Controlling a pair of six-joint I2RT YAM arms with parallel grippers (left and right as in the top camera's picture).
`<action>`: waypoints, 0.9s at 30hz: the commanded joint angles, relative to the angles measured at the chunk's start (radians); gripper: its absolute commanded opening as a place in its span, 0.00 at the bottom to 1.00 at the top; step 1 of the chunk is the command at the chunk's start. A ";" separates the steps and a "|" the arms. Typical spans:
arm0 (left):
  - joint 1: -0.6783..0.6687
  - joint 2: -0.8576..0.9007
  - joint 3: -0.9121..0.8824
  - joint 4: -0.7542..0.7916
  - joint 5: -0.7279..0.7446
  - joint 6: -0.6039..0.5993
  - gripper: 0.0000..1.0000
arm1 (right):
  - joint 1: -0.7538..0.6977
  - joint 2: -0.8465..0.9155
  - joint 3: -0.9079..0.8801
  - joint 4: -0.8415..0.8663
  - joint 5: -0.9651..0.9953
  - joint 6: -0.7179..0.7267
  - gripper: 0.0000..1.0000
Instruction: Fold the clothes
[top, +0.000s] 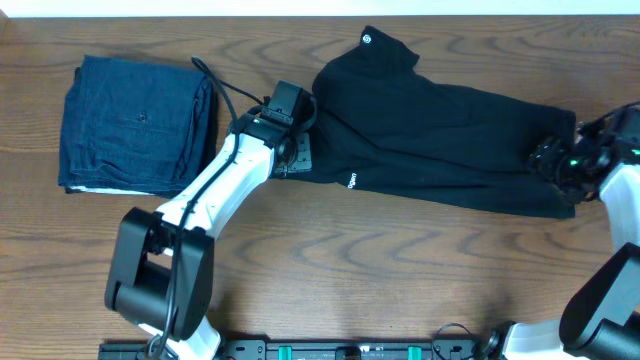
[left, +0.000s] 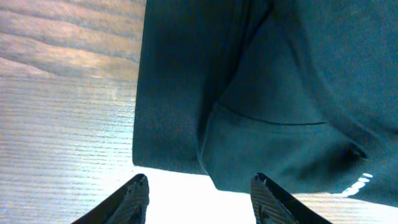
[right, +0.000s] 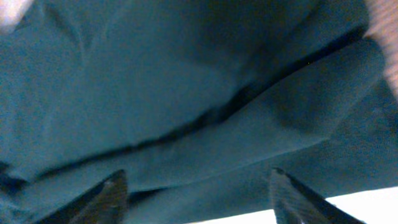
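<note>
Left hand (left: 199, 180) hovers open at edge of black T-shirt (left: 267, 81).

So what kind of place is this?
Probably a robot lab practising laundry folding: a wooden table with a left arm and a right arm at it, a black T-shirt, and a folded blue garment.

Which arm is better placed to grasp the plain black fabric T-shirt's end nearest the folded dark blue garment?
Left. The left gripper hangs open at that edge of the black T-shirt; the right gripper sits over the opposite end.
</note>
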 joint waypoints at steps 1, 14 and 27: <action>0.003 0.055 0.004 0.003 0.006 -0.006 0.54 | 0.049 -0.006 -0.040 0.009 0.055 -0.007 0.49; 0.003 0.147 0.002 0.039 0.005 -0.006 0.52 | 0.090 -0.006 -0.197 0.164 0.185 0.042 0.13; 0.005 0.229 0.002 -0.097 -0.013 -0.006 0.33 | 0.090 -0.006 -0.202 0.171 0.186 0.042 0.17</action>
